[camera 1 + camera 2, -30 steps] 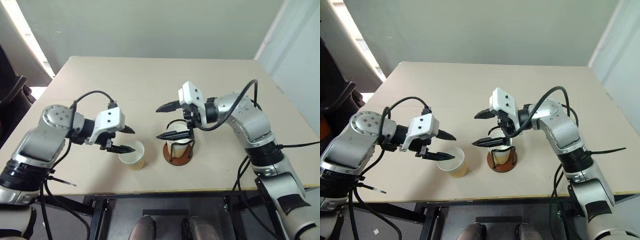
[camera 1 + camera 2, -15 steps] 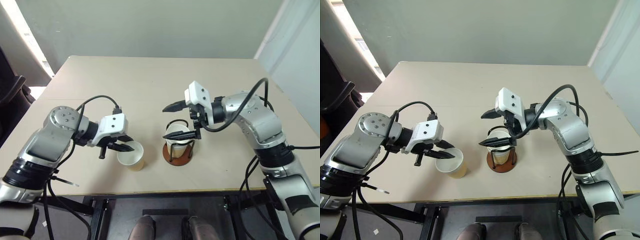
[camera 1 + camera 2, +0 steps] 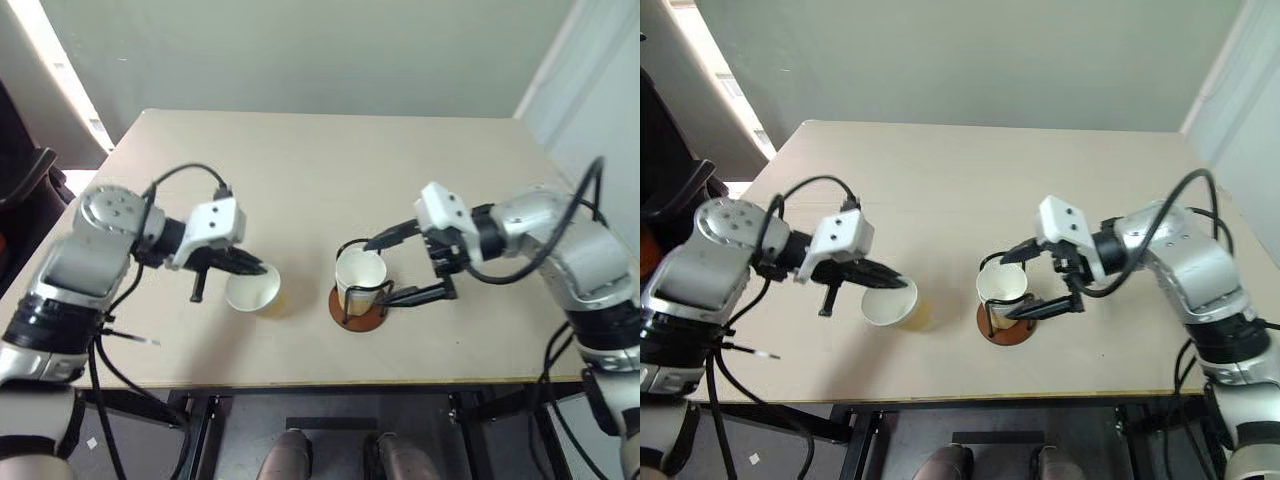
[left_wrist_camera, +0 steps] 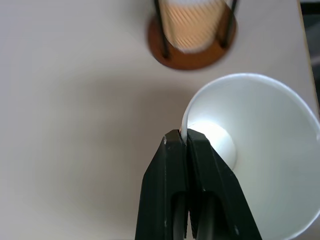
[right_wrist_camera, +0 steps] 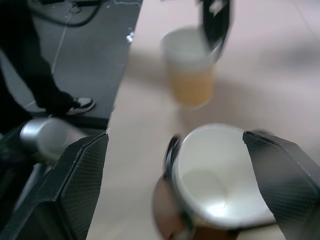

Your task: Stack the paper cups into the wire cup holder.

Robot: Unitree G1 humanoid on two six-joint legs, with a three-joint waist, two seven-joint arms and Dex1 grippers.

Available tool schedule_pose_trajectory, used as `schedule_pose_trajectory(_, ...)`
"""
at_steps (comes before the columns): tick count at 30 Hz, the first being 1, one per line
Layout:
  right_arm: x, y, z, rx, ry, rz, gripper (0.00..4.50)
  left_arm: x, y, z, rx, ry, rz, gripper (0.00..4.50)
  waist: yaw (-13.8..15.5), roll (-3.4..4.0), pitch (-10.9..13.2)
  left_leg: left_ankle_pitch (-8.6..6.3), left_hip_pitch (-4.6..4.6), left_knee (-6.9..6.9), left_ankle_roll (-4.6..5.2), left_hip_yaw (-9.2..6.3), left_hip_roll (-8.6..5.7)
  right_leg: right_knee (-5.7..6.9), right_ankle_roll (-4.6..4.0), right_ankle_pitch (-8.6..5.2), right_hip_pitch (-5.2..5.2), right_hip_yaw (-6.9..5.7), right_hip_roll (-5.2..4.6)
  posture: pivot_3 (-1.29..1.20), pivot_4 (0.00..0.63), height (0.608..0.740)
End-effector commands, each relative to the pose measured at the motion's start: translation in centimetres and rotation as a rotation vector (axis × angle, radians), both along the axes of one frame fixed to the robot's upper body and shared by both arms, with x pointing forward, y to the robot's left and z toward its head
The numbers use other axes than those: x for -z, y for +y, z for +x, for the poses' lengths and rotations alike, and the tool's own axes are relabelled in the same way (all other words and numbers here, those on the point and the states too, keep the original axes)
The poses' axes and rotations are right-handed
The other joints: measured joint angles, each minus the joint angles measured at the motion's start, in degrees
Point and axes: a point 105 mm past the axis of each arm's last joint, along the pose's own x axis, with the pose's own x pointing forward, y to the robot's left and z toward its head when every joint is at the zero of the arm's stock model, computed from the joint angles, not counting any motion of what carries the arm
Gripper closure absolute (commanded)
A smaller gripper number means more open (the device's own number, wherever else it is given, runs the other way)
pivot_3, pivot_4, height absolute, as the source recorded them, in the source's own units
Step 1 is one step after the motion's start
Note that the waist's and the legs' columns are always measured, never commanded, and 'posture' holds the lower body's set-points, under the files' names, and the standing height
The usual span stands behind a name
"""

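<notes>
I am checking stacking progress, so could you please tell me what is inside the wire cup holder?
A paper cup stands upright inside the wire cup holder, its white inside empty. Whether more cups are nested under it cannot be seen.

Left gripper [image 3: 258, 268], spread around the loose paper cup's [image 3: 253, 290] near rim a second ago, has since pinched shut on that rim, one finger inside, one outside. Cup now lifted off the surface [image 3: 300, 180] and tipped, mouth toward the camera. Right gripper [image 3: 413, 262] has drawn back to the right, off the wire cup holder [image 3: 358, 306]; its fingers now flank the holder's right side, and the cup seated [image 3: 360, 275] there shows uncovered.
</notes>
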Motion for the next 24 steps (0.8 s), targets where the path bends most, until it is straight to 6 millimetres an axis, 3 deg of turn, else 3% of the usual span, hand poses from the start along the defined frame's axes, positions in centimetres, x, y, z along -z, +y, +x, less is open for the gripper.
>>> schedule_pose_trajectory(1, -1.9, -2.5, -0.6, 0.023, -0.036, 0.011, 0.0, -4.9, -0.7, 0.2, 0.079, -0.138, -0.067, 4.46, 0.3, 0.0, 0.0, 0.03, -0.02, 0.02, 0.04, 0.0, 0.0, 0.01, 0.03, 0.01, 0.0, 0.0, -0.01, 0.0, 0.15, 0.74)
schedule_pose_trajectory(5, -3.7, -4.3, -0.3, 0.09, -0.068, 0.059, 0.0, -9.0, -3.3, -0.2, 0.24, -0.21, -0.144, 4.46, 0.3, 0.0, 0.0, 0.12, -0.07, 0.04, 0.17, 0.05, -0.02, -0.05, 0.2, 0.12, 0.01, 0.04, -0.04, 0.0, 0.15, 0.74)
schedule_pose_trajectory(7, -4.3, -4.4, -0.4, 0.097, -0.082, 0.086, 0.0, -9.4, -4.9, -0.5, 0.314, -0.201, -0.164, 4.46, 0.2, 0.0, 0.0, 0.14, -0.08, 0.08, 0.21, 0.06, -0.03, -0.05, 0.27, 0.16, 0.02, 0.05, -0.07, 0.0, 0.15, 0.74)
schedule_pose_trajectory(11, -5.6, -4.4, -0.4, 0.114, -0.121, 0.146, 0.0, -8.1, -8.4, -0.2, 0.43, -0.173, -0.128, 4.46, 0.2, 0.02, 0.0, 0.17, -0.06, 0.08, 0.29, 0.13, -0.04, -0.06, 0.37, 0.19, 0.05, 0.07, -0.08, 0.0, 0.15, 0.74)
schedule_pose_trajectory(17, -5.8, -4.6, -0.5, 0.145, -0.147, 0.137, 0.0, -6.3, -11.8, -0.2, 0.542, -0.13, -0.076, 4.46, 0.2, 0.01, 0.0, 0.18, -0.14, 0.19, 0.38, 0.18, -0.03, -0.08, 0.58, 0.26, 0.05, 0.07, -0.09, 0.0, 0.15, 0.74)
schedule_pose_trajectory(24, -5.4, -4.5, -0.8, 0.164, -0.154, 0.138, 0.0, -5.2, -12.8, -0.2, 0.587, -0.113, -0.033, 4.46, 0.3, 0.02, 0.0, 0.08, -0.17, 0.5, 0.54, 0.24, -0.04, -0.07, 0.83, 0.18, 0.19, 0.09, -0.08, 0.0, 0.15, 0.74)
